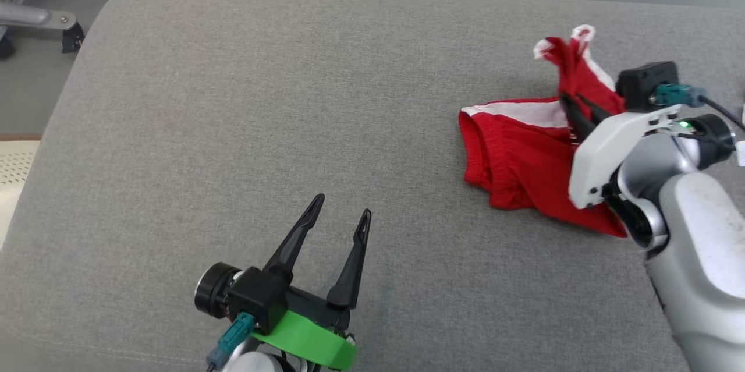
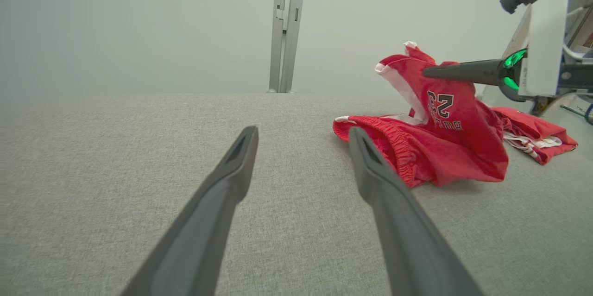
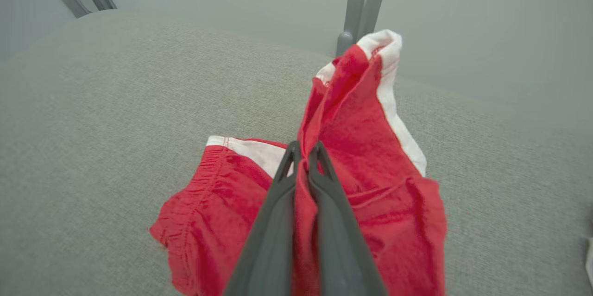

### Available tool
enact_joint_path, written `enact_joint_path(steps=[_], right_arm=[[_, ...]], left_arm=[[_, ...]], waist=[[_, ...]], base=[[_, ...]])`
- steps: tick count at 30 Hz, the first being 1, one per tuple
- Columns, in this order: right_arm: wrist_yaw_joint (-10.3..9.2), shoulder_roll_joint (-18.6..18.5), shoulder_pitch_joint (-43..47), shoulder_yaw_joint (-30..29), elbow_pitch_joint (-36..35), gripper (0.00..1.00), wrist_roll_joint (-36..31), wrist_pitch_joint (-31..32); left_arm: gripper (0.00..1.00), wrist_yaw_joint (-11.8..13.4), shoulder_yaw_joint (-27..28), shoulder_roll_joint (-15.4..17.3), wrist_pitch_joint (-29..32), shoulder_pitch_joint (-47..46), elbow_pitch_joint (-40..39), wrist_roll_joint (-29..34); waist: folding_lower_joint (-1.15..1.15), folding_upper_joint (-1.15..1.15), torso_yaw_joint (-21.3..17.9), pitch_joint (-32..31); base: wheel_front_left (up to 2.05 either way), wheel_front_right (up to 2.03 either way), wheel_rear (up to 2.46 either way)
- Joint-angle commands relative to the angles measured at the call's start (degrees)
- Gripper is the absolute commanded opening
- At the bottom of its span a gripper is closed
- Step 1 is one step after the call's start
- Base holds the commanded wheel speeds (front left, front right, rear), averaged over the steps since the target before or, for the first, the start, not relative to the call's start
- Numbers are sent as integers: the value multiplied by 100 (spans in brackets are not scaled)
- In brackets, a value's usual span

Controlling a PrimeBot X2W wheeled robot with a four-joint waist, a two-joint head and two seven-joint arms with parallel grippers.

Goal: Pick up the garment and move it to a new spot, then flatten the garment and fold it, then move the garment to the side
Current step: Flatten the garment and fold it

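The garment (image 1: pixel 518 156) is a pair of red shorts with white side stripes, crumpled at the right of a grey cushion. My right gripper (image 1: pixel 573 105) is shut on a fold of it, lifting one leg into a peak while the waistband lies on the cushion. In the right wrist view the garment (image 3: pixel 366 148) is pinched between the shut fingers of my right gripper (image 3: pixel 303 150). My left gripper (image 1: pixel 340 212) stands open over bare cushion at the lower middle, well left of the shorts. From the left wrist, the garment (image 2: pixel 440 143) lies ahead to the right of that open gripper (image 2: pixel 303 136), with a dark number print showing.
The grey fabric cushion (image 1: pixel 233 127) spans the whole work area, its rounded far-left corner near a chair base (image 1: pixel 35 20) on the floor. A grey wall and a vertical metal post (image 2: pixel 285 27) stand behind the cushion's far edge.
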Motion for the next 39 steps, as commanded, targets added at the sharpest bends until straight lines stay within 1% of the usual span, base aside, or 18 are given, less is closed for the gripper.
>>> enact_joint_path(steps=[1, 6, 10, 11, 12, 14, 18, 21, 23, 24, 25, 26, 29, 34, 36, 39], right_arm=[[-8, 97, -61, 83, 50, 0, -32, 17], [-7, 503, -94, 468, 346, 0, -3, -21], [-7, 727, -54, 658, 631, 0, 101, -93], [-7, 805, -23, 664, 685, 47, 184, -127], [-7, 858, 1, 671, 694, 100, 267, -175], [-7, 919, 37, 623, 639, 100, 465, -298], [-7, 762, 148, 399, 395, 100, 767, -453], [-7, 556, 311, -19, 189, 100, 1146, -379], [-6, 432, 454, -332, 68, 100, 1579, -229], [-4, 389, 514, -537, 26, 84, 1860, -123], [-4, 333, 564, -687, 0, 33, 2073, -26], [-4, 229, 611, -832, -29, 0, 2318, 124], [-4, 10, 702, -1108, 24, 0, 2768, 452], [-4, -39, 578, -1374, 425, 0, 3541, 1160], [-4, -59, 527, -1401, 584, 0, 3700, 1394], [-4, -83, 523, -1318, 672, 0, 3788, 1560]], left_arm=[[100, -23, -27, 9, -16, -12, 17, 46], [100, -25, -91, 7, -16, -12, 12, 27], [100, -12, -137, 7, -16, 10, 32, -17], [100, -7, -148, 7, -16, 18, 40, -28], [100, -3, -156, 7, -16, 27, 48, -34], [100, 21, -159, 7, -16, 58, 63, -30], [100, 60, -161, 7, -16, 134, 81, -15], [100, 96, -178, 7, -16, 169, 55, -14], [100, 102, -184, 7, -16, 181, 34, -12], [100, 106, -179, 7, -16, 180, 16, -11], [100, 108, -176, 7, -16, 181, 0, -14], [100, 109, -171, 7, -16, 178, -20, -22], [100, 98, -177, 7, -16, 135, -49, -46], [100, 56, -213, 6, -16, -8, -54, -69], [100, 51, -231, 7, -16, -51, -44, -90], [100, 50, -236, 7, -16, -90, -29, -121]], waist=[[0, 0, 121, -33], [0, 0, 248, -25], [0, 0, 320, -45], [0, 0, 332, -59], [0, 0, 338, -74], [0, 0, 334, -124], [0, 0, 287, -234], [0, 0, 257, -278], [0, 0, 252, -270], [0, 0, 249, -253], [0, 0, 250, -234], [0, 0, 253, -193], [0, 0, 282, -96], [0, 0, 365, 55], [0, 0, 423, 102], [0, 0, 487, 142]], base=[[0, 0, 0], [0, 0, 0], [0, 0, 0], [0, 0, 0], [0, 0, 0], [0, 0, 0], [0, 0, 0], [0, 0, 0], [0, 0, 0], [0, 0, 0], [0, 0, 0], [0, 0, 0], [0, 0, 0], [0, 0, 0], [0, 0, 0], [0, 0, 0]])
